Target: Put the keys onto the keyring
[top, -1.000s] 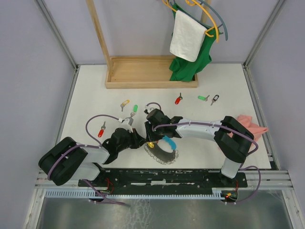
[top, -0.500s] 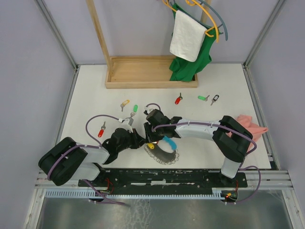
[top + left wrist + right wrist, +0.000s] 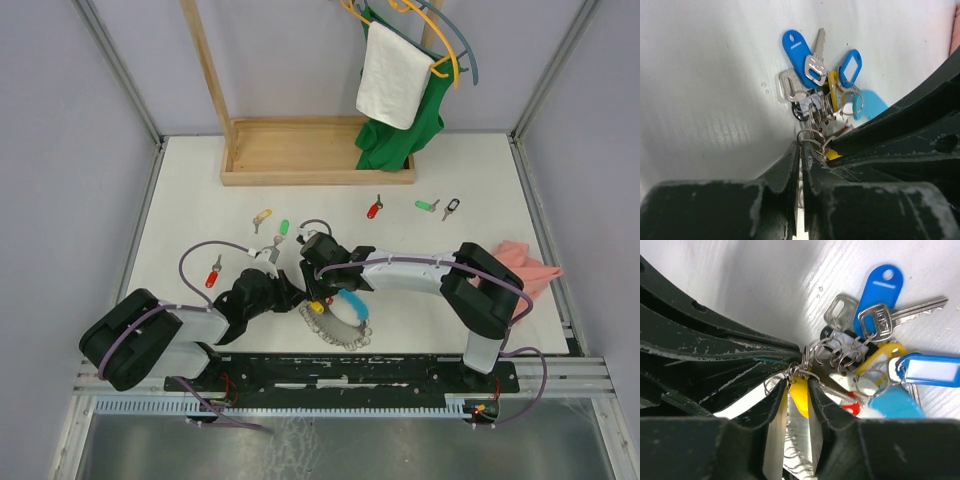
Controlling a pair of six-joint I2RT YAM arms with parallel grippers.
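The keyring (image 3: 338,322), a grey coil joined to a light-blue tube, lies near the front edge between both arms. My left gripper (image 3: 291,293) is shut on a thin wire loop of the keyring (image 3: 812,131); beyond it fans a bunch of blue-tagged keys (image 3: 799,50). My right gripper (image 3: 318,291) meets it from the right, closing on a yellow-tagged key (image 3: 799,396) pressed against the ring's coils (image 3: 840,354). Loose keys lie farther back: yellow (image 3: 262,217), green (image 3: 283,228), red (image 3: 212,274), red (image 3: 374,209), green (image 3: 428,205) and black (image 3: 452,208).
A wooden rack base (image 3: 318,152) stands at the back, with a white towel (image 3: 392,75) and green cloth (image 3: 400,140) hanging over it. A pink cloth (image 3: 528,264) lies at the right edge. Grey walls enclose the table.
The right gripper and its wrist have shifted slightly left toward the left gripper, and the keyring has slid a little left with them. The left arm has barely moved.
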